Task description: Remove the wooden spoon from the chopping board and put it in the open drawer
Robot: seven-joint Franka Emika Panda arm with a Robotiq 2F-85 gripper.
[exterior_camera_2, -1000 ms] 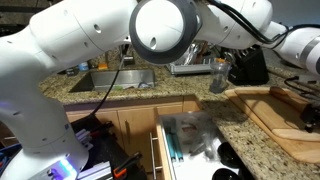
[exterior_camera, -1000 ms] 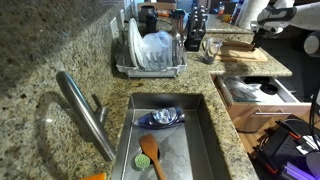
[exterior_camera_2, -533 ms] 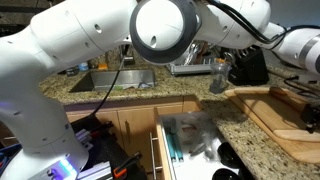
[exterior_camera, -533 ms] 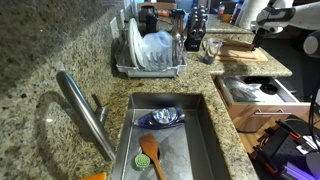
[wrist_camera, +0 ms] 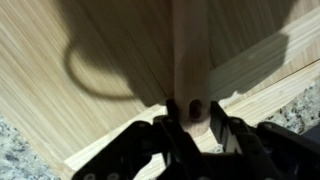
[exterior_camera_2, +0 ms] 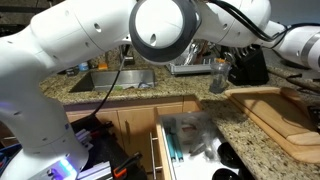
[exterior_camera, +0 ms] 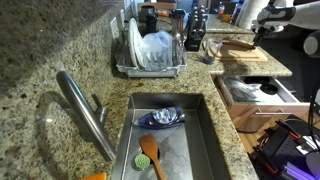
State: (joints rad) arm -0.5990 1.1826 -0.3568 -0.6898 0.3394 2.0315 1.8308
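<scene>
While over the chopping board [wrist_camera: 90, 60], fingers [wrist_camera: 172, 128] tight around the wooden spoon [wrist_camera: 190, 50].

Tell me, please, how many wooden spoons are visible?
2. The slim wooden spoon is over the chopping board, in the gripper; the broad orange-brown spoon in the sink. More may be hidden.

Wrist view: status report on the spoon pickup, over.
Gripper looks closed on the wooden spoon handle, over the chopping board. Drawer open, spoon not in it yet. Nothing seen blocking.
</scene>
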